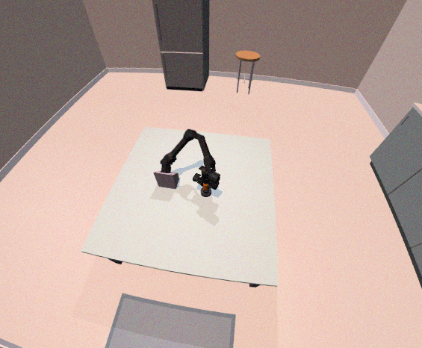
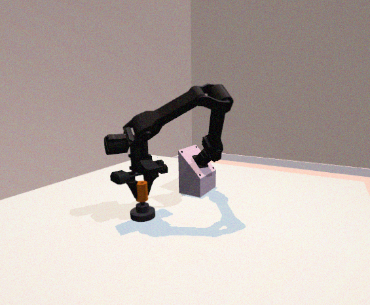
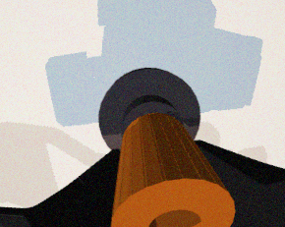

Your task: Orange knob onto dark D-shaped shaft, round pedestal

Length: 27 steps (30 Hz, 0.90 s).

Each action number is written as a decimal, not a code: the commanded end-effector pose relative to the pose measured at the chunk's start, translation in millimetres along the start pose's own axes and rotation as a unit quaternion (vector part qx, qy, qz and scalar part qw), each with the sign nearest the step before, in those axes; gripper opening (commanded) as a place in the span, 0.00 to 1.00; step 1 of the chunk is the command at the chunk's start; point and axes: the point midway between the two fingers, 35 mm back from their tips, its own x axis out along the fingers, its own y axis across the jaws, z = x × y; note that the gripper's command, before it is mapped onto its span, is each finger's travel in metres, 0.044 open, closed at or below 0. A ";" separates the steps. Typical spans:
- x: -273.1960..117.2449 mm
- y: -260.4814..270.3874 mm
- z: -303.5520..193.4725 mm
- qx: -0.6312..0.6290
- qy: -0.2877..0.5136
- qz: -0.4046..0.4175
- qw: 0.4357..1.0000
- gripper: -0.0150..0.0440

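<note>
The orange knob (image 1: 205, 187) (image 2: 142, 191) (image 3: 160, 151) is upright between the fingertips of my gripper (image 2: 142, 194), which is shut on it. The round dark pedestal (image 1: 205, 193) (image 2: 142, 215) (image 3: 149, 83) stands on the table directly below the knob. In the exterior view the knob's lower end is just above the pedestal's raised middle, with a short dark piece showing in the narrow gap. The knob's top opening shows in the wrist view. The shaft's flat side and the flat side of the knob's hole are hidden.
The arm's base sits on a pinkish-grey wedge block (image 1: 166, 180) (image 2: 189, 177) on the pale table (image 1: 158, 231) (image 2: 211, 268). A stool (image 1: 247, 55), a dark tall cabinet (image 1: 184, 69) and a grey-green cabinet (image 1: 409, 179) stand on the floor away from the table.
</note>
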 end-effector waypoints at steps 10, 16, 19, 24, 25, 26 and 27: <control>0.9 -0.1 0.3 -0.013 0.000 -0.001 1.000 0.25; 1.2 -0.1 0.3 0.013 0.000 -0.001 1.000 0.25; 1.2 -0.1 0.3 0.013 0.000 -0.001 1.000 0.25; 1.2 -0.1 0.3 0.013 0.000 -0.001 1.000 0.25; 1.2 -0.1 0.3 0.013 0.000 -0.001 1.000 0.25; 1.2 -0.1 0.3 0.013 0.000 -0.001 1.000 0.25; 1.2 -0.1 0.3 0.013 0.000 -0.001 1.000 0.25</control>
